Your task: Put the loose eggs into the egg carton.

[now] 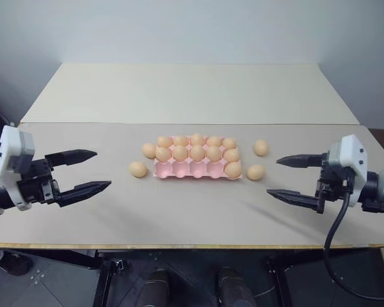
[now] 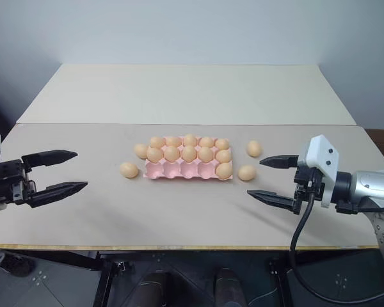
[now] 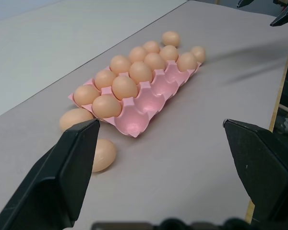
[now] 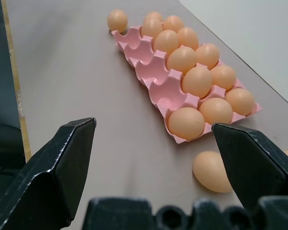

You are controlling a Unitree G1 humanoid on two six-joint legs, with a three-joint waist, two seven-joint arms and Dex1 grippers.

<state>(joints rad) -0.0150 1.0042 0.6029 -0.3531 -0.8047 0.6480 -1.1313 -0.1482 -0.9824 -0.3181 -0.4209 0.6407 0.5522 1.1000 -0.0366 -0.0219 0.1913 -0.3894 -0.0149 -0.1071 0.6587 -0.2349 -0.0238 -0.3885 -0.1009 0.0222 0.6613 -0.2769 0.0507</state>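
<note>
- Right now nothing is picked up: both arms hover over the table [image 1: 198,217], so I judge the next egg's pick not yet begun.
- The egg carton [image 1: 179,171] sits midway between the pincers, well ahead of each; its near row has four empty cups.
- Left pincer [image 1: 89,171] is spread wide, empty; two loose eggs [image 1: 138,169] lie nearest it.
- Right pincer [image 1: 293,178] likewise gapes, holding nothing; two more eggs [image 1: 255,172] lie just beyond its tips.
- Next move, I'd say: lower over one egg and close gently. Nothing blocks the way.

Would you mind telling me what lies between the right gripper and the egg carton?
Two loose eggs lie on the table between the right gripper and the carton, one just off its near right corner and one off its far right corner, as the left eye view shows.
</note>
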